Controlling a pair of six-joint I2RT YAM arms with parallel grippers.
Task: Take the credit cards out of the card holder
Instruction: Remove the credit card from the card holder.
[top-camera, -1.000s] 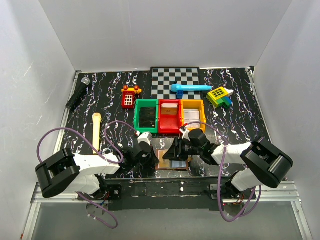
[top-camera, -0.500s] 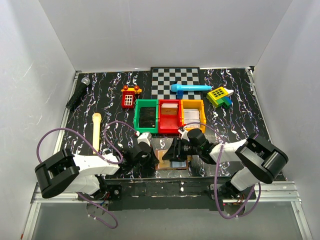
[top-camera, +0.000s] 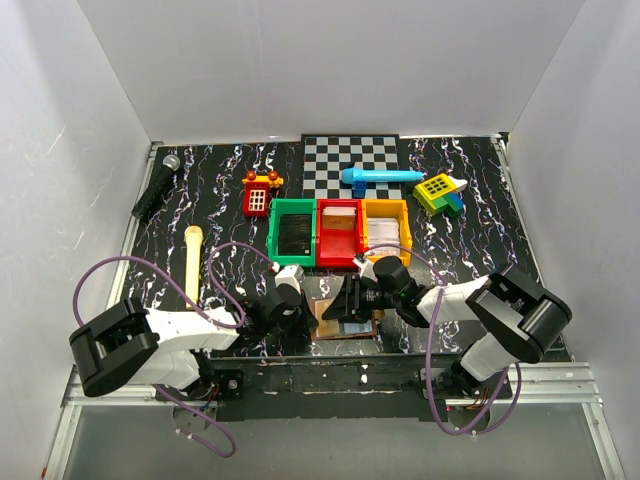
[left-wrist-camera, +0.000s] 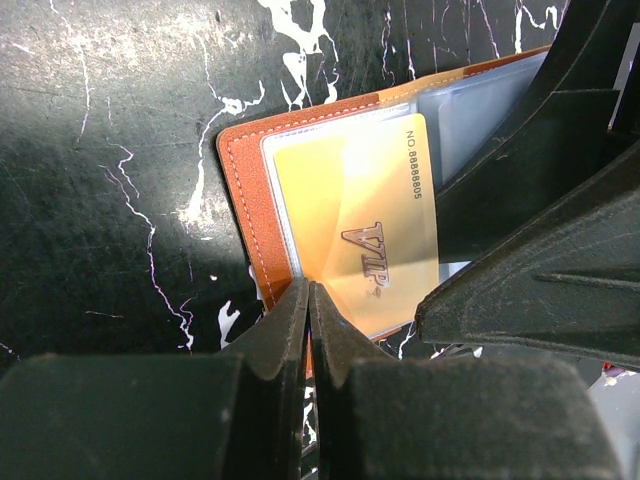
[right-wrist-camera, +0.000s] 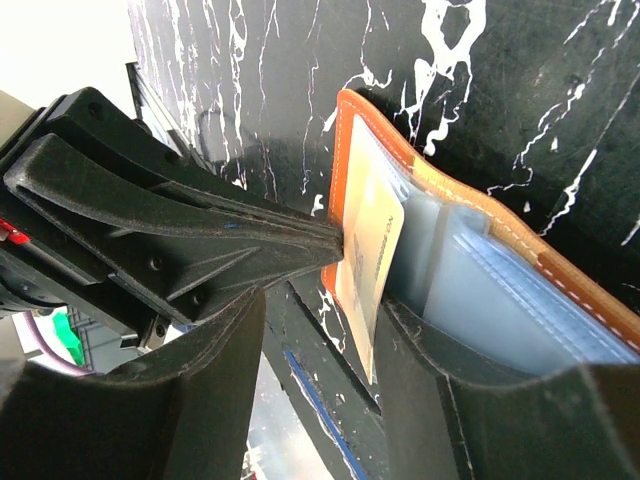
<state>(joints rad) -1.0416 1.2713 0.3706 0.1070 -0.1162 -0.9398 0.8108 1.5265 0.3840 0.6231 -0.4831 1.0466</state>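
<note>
The brown card holder (top-camera: 345, 322) lies open near the table's front edge between both grippers. A gold VIP card (left-wrist-camera: 385, 235) sticks partway out of its clear sleeve at the holder's (left-wrist-camera: 245, 215) left end. My left gripper (left-wrist-camera: 308, 290) is shut, its tips pressed to the holder's brown edge; whether they pinch it I cannot tell. My right gripper (right-wrist-camera: 320, 310) is open and straddles the gold card (right-wrist-camera: 368, 262), which leans against one finger. Pale blue-grey sleeves (right-wrist-camera: 480, 290) fan out behind it. From above, the left gripper (top-camera: 300, 306) and right gripper (top-camera: 350, 302) meet over the holder.
Green (top-camera: 292, 232), red (top-camera: 340, 234) and yellow (top-camera: 388, 226) bins stand just beyond the holder. Farther back are a checkerboard (top-camera: 350, 155), a blue toy (top-camera: 380, 177), a red phone toy (top-camera: 260, 194) and a yellow-green block toy (top-camera: 440, 192). A microphone (top-camera: 155, 188) and wooden handle (top-camera: 193, 260) lie left.
The right arm's elbow has drifted slightly left and its gripper has edged a little along the holder. The left arm has not moved.
</note>
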